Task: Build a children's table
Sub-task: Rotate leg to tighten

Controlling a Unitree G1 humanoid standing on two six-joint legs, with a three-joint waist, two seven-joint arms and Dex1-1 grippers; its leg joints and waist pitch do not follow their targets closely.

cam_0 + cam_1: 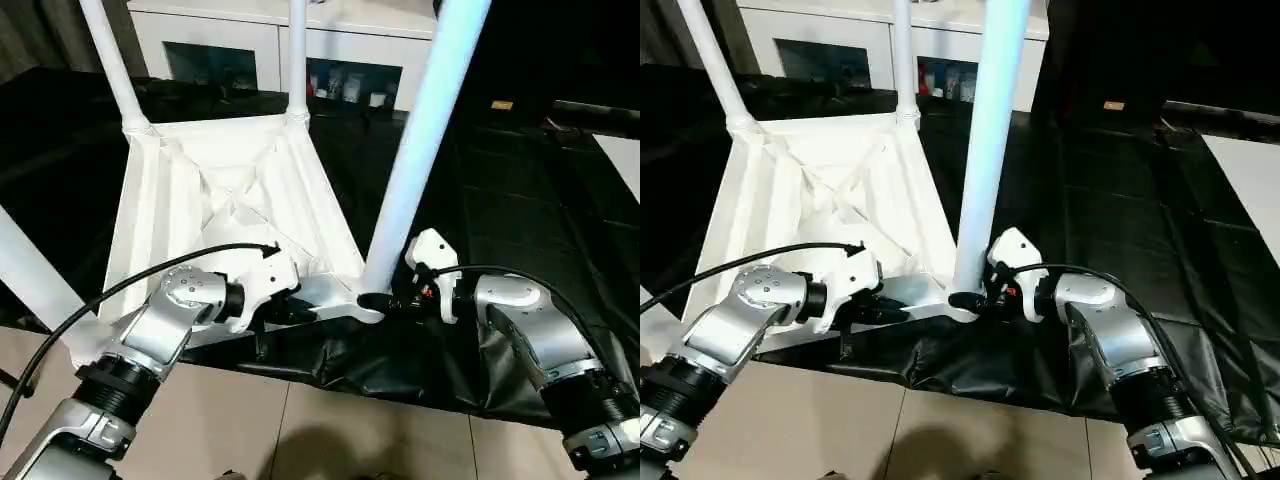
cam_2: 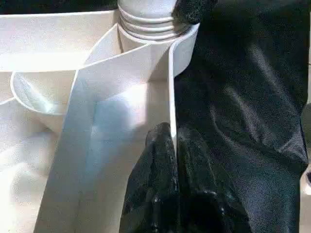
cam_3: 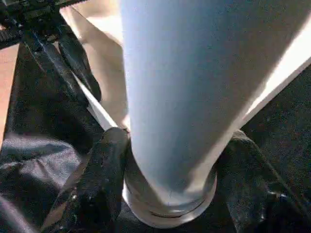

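Observation:
The children's table top (image 1: 220, 190) lies upside down on a black cloth, ribbed underside up. Legs stand in its corner sockets: one far left (image 1: 112, 60), one far right (image 1: 297, 55), one near left (image 1: 30, 270). The near right leg (image 1: 420, 140) rises tilted from its socket. My left gripper (image 2: 172, 133) is shut on the top's thin near rim (image 2: 171, 87), just left of that socket. My right gripper (image 3: 175, 138) clasps the base of the near right leg (image 3: 170, 97), one black finger (image 3: 102, 179) pressed on each side.
A white cabinet with glass doors (image 1: 350, 50) stands behind the work. The black cloth (image 1: 520, 200) spreads to the right and hangs over the near edge above a tiled floor (image 1: 330, 430). A pale surface (image 1: 625, 160) shows at the far right.

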